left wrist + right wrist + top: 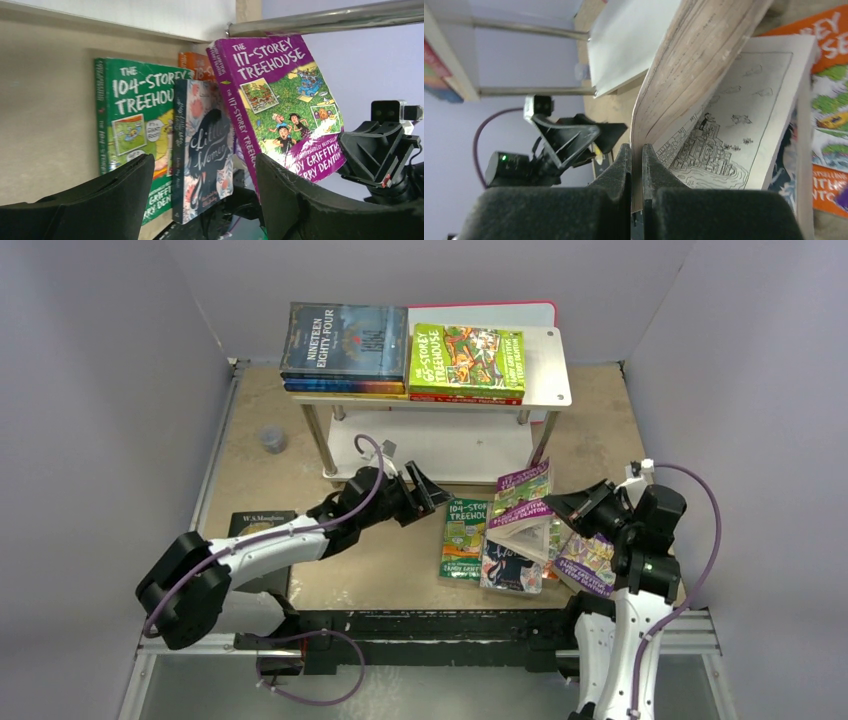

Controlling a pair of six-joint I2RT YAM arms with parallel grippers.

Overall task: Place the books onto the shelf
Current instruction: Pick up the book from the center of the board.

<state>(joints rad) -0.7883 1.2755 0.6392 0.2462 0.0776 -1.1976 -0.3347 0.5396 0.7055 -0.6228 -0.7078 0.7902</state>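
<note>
While my right gripper (636, 159) is squeezed shut on one edge of the purple paperback "117-Storey Treehouse" book (524, 487), the book stands half open over the floral "Little Women" paperback (508, 568). Its long side runs from me toward the small silver-white two-tier metal shelf (556, 380), with its top end pointing there. My left gripper (428, 492) gapes wide and holds nothing.

robot lab; grey-walled test booth (95, 390)
</note>
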